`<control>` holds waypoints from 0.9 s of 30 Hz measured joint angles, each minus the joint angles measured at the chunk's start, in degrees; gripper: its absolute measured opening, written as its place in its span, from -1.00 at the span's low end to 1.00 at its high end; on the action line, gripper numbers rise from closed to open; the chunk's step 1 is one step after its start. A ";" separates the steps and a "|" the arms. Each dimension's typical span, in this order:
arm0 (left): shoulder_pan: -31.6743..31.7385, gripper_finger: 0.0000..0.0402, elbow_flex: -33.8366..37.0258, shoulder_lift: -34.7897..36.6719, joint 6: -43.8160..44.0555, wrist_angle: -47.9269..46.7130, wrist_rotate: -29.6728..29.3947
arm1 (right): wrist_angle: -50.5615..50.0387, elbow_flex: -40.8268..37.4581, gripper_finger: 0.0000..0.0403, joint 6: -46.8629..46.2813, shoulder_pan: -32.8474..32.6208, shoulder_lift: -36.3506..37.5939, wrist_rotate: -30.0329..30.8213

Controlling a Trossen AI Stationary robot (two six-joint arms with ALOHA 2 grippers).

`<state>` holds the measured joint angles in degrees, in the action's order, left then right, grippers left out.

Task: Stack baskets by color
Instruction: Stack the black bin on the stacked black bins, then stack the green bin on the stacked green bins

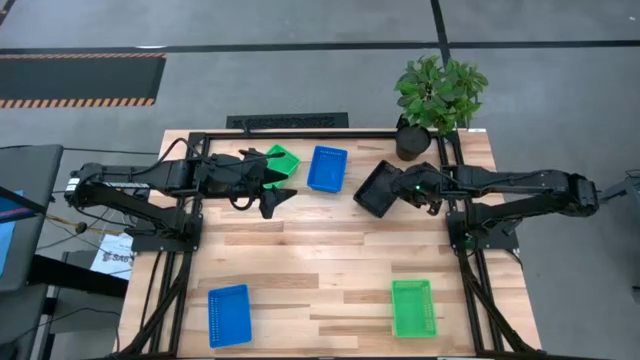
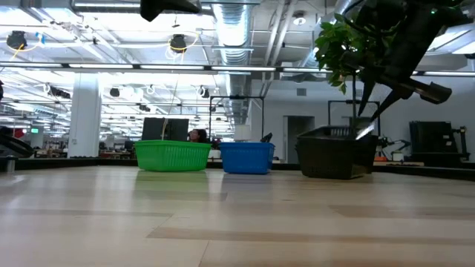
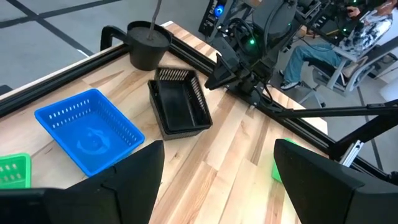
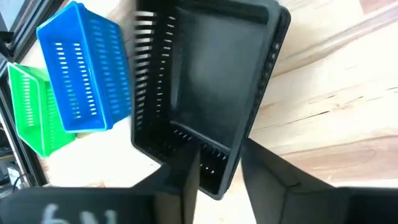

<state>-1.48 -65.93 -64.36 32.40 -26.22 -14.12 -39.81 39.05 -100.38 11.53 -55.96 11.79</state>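
Note:
A black basket lies on its bottom on the table at the far right, with a blue basket and a green basket to its left. Near the front edge lie another blue basket and another green basket. My right gripper is open at the black basket's right side, one finger on each side of its long wall. My left gripper hangs open above the table near the far green basket, with nothing between its fingers. My right gripper's fingers stand astride the black basket's long wall on the side nearest the arm, one inside and one outside, slanting down from the table's right. I cannot tell whether they touch the wall. The basket lies flat on the table.
A green plant in a black pot stands at the far right corner, just behind the black basket. A black frame rail runs along the far edge. A seated person shows beyond the table. Bare wood spans the table's middle.

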 joint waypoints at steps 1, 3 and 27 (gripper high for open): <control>0.00 0.45 0.00 0.00 0.00 -0.01 -0.07 | -0.01 0.00 -0.32 0.15 0.00 0.00 0.00; 0.00 0.45 0.00 0.00 0.00 0.00 -0.13 | -0.01 0.00 -0.22 0.44 0.00 0.00 0.00; 0.59 0.45 0.02 7.11 1.22 -20.39 7.65 | -1.49 5.66 -0.01 -29.89 -51.62 -9.53 -5.22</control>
<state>-0.89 -65.91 -57.25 33.62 -46.61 -6.47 -41.30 44.71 -130.27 -40.09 -65.50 6.57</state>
